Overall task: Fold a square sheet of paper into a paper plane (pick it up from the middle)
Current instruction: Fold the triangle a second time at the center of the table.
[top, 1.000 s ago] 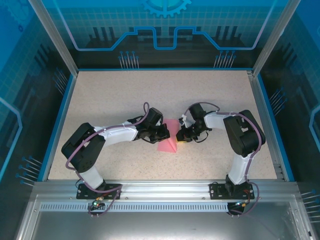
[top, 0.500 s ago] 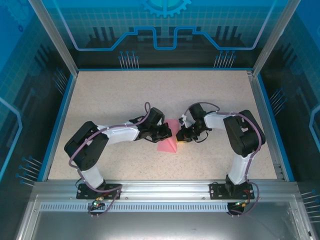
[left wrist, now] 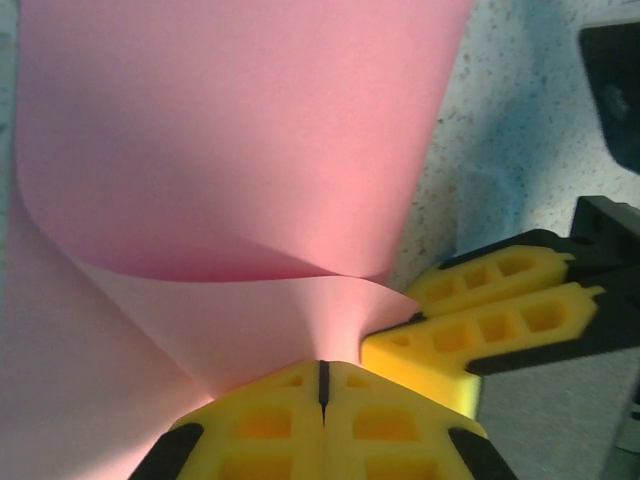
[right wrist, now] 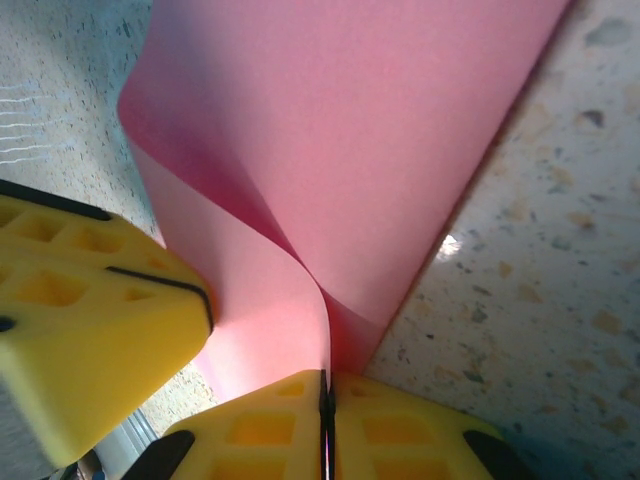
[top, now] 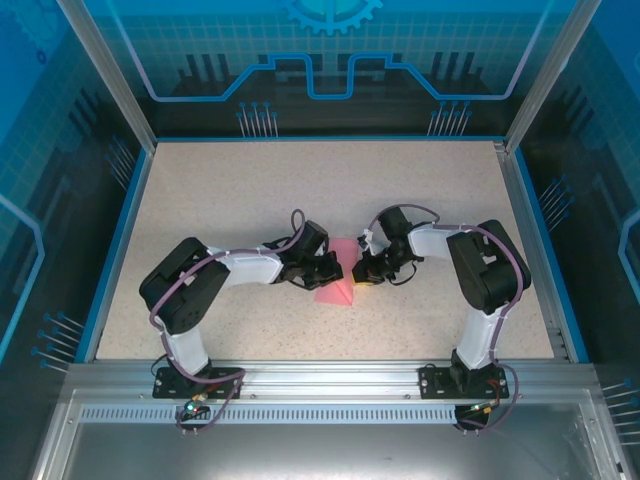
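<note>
On the speckled table (top: 300,190), the square sheet of paper (top: 335,288) sits just below the centre of the overhead frame, part of it flat on the surface and part lifted into a loose curl. The left gripper (left wrist: 323,365), at the bottom edge of its wrist view, has its jaws pressed together on the curled paper. The right gripper (right wrist: 326,375), bottom centre of its own view, is likewise pinched on the sheet's edge, just beside the left one. The likely hazards: a pull in opposite directions tears the thin sheet, a weak pinch lets it slip free, the close-set grippers knock together, or the uneven curl sets a crooked crease.
</note>
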You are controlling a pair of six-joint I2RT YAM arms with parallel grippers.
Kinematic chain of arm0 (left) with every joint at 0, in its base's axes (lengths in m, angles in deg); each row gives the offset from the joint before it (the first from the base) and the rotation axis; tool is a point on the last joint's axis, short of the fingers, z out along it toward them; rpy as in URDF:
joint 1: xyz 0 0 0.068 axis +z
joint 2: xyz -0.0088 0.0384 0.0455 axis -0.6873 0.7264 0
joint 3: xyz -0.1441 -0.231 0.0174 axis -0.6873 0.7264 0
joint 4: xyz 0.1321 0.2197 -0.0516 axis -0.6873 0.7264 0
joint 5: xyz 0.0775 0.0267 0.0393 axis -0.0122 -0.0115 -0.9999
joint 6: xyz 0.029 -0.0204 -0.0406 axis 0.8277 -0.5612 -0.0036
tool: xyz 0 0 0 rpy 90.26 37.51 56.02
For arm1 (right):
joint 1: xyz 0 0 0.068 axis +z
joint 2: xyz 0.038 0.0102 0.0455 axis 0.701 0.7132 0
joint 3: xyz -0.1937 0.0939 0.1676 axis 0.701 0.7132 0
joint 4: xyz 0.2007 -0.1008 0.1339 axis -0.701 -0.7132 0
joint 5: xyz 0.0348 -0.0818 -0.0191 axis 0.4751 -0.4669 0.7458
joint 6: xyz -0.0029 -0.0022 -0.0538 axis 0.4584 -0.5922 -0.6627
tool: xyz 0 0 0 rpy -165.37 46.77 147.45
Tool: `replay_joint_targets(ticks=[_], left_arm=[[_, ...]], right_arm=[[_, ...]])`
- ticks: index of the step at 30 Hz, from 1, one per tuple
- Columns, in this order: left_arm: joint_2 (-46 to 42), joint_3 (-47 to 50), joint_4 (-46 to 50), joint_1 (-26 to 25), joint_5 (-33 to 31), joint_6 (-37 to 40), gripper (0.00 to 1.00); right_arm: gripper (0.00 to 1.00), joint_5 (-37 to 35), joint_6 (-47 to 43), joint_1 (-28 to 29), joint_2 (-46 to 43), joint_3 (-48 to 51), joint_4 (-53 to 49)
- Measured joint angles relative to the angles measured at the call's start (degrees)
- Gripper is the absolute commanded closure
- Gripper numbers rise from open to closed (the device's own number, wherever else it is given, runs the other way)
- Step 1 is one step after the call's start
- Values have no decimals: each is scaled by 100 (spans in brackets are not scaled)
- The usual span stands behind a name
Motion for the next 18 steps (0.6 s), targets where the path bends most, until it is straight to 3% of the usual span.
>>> replay_joint_targets(ticks=[8, 14, 18], left_arm=[[142, 72, -98, 0, -2, 0, 100], [142, 129, -210, 0, -2, 0, 100], [142, 138, -232, 0, -2, 2, 100]], right_arm=[[87, 0, 2, 0, 0, 0, 0], [74, -55, 74, -2, -136, 13, -9], [71, -195, 175, -4, -662, 129, -31]])
